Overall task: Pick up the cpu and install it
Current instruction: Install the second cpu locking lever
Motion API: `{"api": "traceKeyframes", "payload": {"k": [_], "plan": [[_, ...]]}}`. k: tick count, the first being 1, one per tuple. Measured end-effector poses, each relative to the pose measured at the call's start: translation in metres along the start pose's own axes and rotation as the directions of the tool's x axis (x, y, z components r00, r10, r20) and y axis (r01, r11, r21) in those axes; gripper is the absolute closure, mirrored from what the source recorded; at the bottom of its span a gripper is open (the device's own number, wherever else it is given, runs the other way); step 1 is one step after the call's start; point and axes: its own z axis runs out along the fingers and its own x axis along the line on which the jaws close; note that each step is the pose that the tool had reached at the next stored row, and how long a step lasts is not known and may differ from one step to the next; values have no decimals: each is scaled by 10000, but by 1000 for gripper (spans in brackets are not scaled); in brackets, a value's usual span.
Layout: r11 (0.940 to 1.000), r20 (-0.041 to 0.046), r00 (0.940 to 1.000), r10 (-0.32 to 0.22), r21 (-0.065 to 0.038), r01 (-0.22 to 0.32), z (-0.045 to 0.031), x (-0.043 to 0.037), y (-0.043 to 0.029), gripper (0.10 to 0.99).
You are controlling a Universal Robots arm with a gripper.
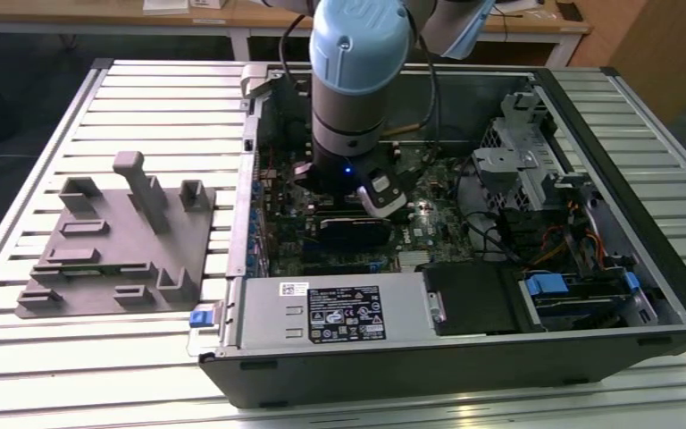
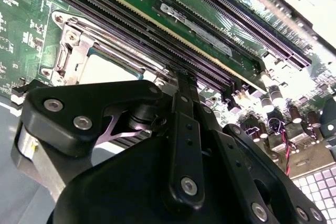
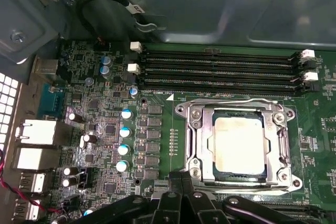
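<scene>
The cpu [image 3: 239, 144] is a pale silvery square lying flat inside the metal socket frame [image 3: 195, 129] on the green motherboard; the second wrist view also catches part of the cpu [image 2: 102, 69]. My gripper [image 3: 181, 179] hovers just beside the socket's edge, apart from the chip, with its black fingers pressed together and nothing between them. In the second wrist view the gripper [image 2: 181, 77] points at the socket's corner next to the memory slots. In the exterior view the gripper [image 1: 373, 210] reaches down into the open computer case.
Black memory slots [image 3: 220, 69] run alongside the socket. Upright capacitors [image 3: 125, 129] and rear ports [image 3: 37, 132] stand beyond it. A grey plastic tray with posts [image 1: 117, 241] lies on the slatted table at the exterior view's left. Drive cages and cables [image 1: 534, 179] fill the case's other side.
</scene>
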Motion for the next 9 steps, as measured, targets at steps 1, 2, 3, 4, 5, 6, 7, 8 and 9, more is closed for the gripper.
{"api": "traceKeyframes", "payload": {"k": [1,2,3,4,5,6,7,8,9], "plan": [[10000,1,10000,0,-6,0,4,1,2,980],[10000,2,10000,-1,-10,1,6,3,2,980],[10000,4,10000,-1,-12,1,8,7,2,980],[10000,2,10000,0,-14,0,7,11,3,980],[10000,2,10000,0,-17,0,8,16,3,980],[10000,2,10000,0,-20,0,7,19,3,980],[10000,2,10000,-1,-21,1,7,20,3,980],[10000,2,10000,-1,-20,1,2,22,4,980],[10000,2,10000,0,-20,0,-7,23,7,980]]}}
